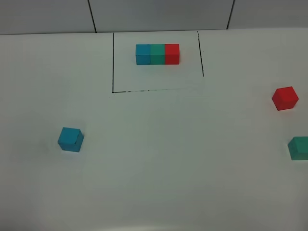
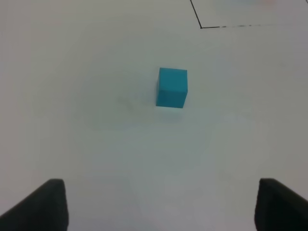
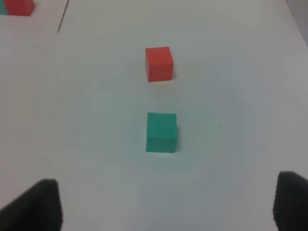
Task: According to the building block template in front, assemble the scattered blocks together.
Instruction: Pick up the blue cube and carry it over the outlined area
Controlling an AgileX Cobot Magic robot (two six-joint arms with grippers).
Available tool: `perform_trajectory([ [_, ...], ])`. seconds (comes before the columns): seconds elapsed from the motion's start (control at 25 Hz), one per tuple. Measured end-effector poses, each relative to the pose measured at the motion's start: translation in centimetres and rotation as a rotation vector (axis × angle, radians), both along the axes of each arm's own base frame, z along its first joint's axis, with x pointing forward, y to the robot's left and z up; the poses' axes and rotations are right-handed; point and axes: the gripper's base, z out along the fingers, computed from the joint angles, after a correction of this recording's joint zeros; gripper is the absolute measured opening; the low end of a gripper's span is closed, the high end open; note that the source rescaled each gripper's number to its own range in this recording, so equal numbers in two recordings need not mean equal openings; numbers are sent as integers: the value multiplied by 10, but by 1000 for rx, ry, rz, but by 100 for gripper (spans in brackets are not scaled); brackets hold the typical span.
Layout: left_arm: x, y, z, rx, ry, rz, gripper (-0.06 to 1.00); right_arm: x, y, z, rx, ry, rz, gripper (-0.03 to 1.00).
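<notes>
The building block template (image 1: pixel 157 54) is a tight blue, green, red row inside a black drawn outline at the back middle of the table. A loose blue cube (image 1: pixel 70 139) lies at the left. At the right lies a loose red cube (image 1: pixel 285 98), and a loose green cube (image 1: pixel 299 148) sits at the right edge, partly cut off. No arm shows in the exterior view. In the left wrist view my left gripper (image 2: pixel 161 207) stands open, well short of the blue cube (image 2: pixel 172 87). My right gripper (image 3: pixel 166 207) is open, short of the green cube (image 3: pixel 161 132), with the red cube (image 3: pixel 159 63) beyond.
The white table (image 1: pixel 159 168) ends at a tiled wall (image 1: pixel 159 14) behind the template. The outline's corner (image 2: pixel 201 27) shows beyond the blue cube in the left wrist view. The template's red end (image 3: pixel 18 6) shows in a corner of the right wrist view.
</notes>
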Motion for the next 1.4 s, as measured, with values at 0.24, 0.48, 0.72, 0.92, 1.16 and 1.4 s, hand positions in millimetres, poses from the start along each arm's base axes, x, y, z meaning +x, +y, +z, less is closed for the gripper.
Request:
perform_trajectory([
  [0.24, 0, 0, 0, 0, 0, 0, 95, 0, 0, 0, 0, 0, 0, 92],
  [0.48, 0, 0, 0, 0, 0, 0, 95, 0, 0, 0, 0, 0, 0, 92],
  [0.72, 0, 0, 0, 0, 0, 0, 95, 0, 0, 0, 0, 0, 0, 92],
  [0.92, 0, 0, 0, 0, 0, 0, 95, 0, 0, 0, -1, 0, 1, 92],
  [1.16, 0, 0, 0, 0, 0, 0, 95, 0, 0, 0, 0, 0, 0, 92],
  [1.4, 0, 0, 0, 0, 0, 0, 95, 0, 0, 0, 0, 0, 0, 92],
])
